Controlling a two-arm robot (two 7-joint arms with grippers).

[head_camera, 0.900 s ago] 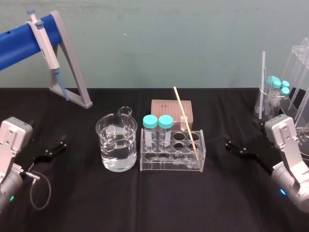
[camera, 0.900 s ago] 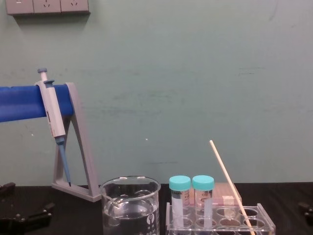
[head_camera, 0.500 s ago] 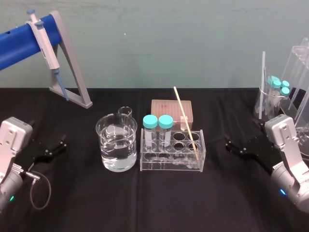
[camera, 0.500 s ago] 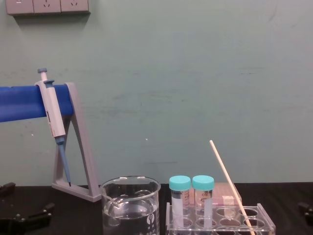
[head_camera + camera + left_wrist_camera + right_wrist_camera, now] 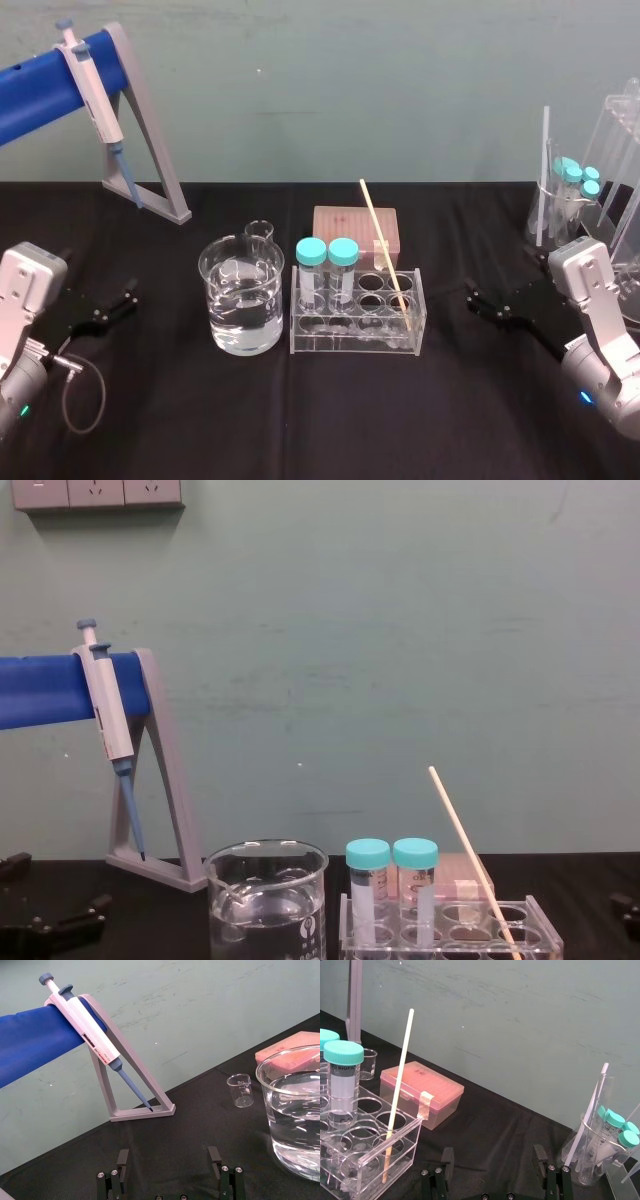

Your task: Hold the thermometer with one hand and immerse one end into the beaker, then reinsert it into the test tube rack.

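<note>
Left gripper: lower left of the head frame, low over the black table; its fingers stand wide apart with nothing between them; well apart from the beaker
Pipette stand: upper left of the frame, grey and angled with a blue bar; a pipette hangs on it, tip pointing down
Beaker: left of centre, upright on the table, clear liquid filling most of it; just beside the left end of the rack; a small empty beaker stands behind it
Test tube rack: centre of the frame, clear, with two rows of round holes; two teal-capped vials stand upright in the back row at its left end
Thermometer: centre, slightly right; its foot sits in a hole at the right end of the rack, in the front row; it tilts, the top leaning up and to the left, free of both grippers
Pink box: just behind the rack, lid closed
Right gripper: right of centre, low over the table, pointing toward the rack; its fingers are spread wide and hold nothing; near the rack's right end but apart from it
Flask: upper right, holding teal-capped tubes and a pale straw
</note>
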